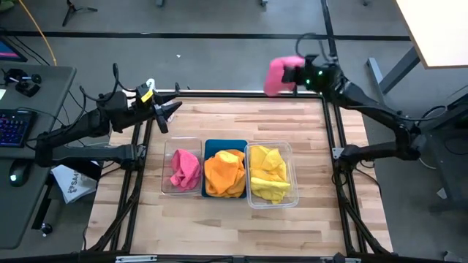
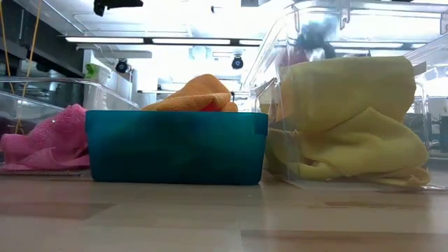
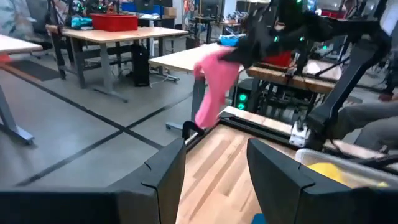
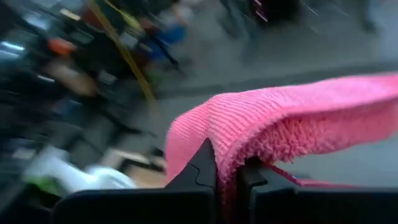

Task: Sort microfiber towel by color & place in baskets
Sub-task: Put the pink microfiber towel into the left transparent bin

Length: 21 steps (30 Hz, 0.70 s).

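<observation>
My right gripper (image 1: 291, 74) is shut on a pink towel (image 1: 276, 75), raised above the table's far edge right of centre; the towel also shows in the left wrist view (image 3: 213, 87). My left gripper (image 1: 167, 115) is open and empty near the far left of the table. Three bins stand side by side mid-table: a clear one (image 1: 170, 150) with a pink towel (image 1: 185, 169), a blue one (image 1: 219, 145) with an orange towel (image 1: 224, 173), a clear one (image 1: 285, 150) with a yellow towel (image 1: 269, 174). My right gripper pinches a fold of the pink towel (image 4: 231, 160) between its two fingers (image 4: 202, 168). The towel drapes over the fingertips and hangs below them (image 3: 208, 106), lifted clear of the table.
The table's black frame rail (image 1: 241, 95) runs along the far edge under the held towel. Bare wood lies in front of the bins and to their sides. A desk with a keyboard (image 1: 14, 124) stands left of the table.
</observation>
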Available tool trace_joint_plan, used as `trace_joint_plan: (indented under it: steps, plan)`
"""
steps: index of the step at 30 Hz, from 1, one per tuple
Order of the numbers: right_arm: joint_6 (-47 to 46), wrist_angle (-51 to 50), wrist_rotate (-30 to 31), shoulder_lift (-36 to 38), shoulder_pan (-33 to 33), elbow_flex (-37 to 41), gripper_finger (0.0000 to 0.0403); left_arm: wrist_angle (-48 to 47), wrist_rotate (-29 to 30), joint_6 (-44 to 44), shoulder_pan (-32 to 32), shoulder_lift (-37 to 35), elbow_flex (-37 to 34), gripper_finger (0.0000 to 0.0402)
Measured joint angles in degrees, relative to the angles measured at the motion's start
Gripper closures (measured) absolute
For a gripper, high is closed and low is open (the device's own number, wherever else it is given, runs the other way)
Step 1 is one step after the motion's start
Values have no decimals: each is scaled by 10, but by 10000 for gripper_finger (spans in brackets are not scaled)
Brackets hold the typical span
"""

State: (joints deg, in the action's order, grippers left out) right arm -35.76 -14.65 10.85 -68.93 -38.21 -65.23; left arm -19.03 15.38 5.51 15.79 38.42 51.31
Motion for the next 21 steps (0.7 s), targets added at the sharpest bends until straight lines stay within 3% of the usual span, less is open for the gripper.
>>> trace_joint_plan:
  steps: [10,21]
  plan:
    - [22,104,-39,-85,118,-64,402,80,0,18,0,0,0,241]
    - [-30,339,-97,-242,256,-63,402,95,0,19,0,0,0,241]
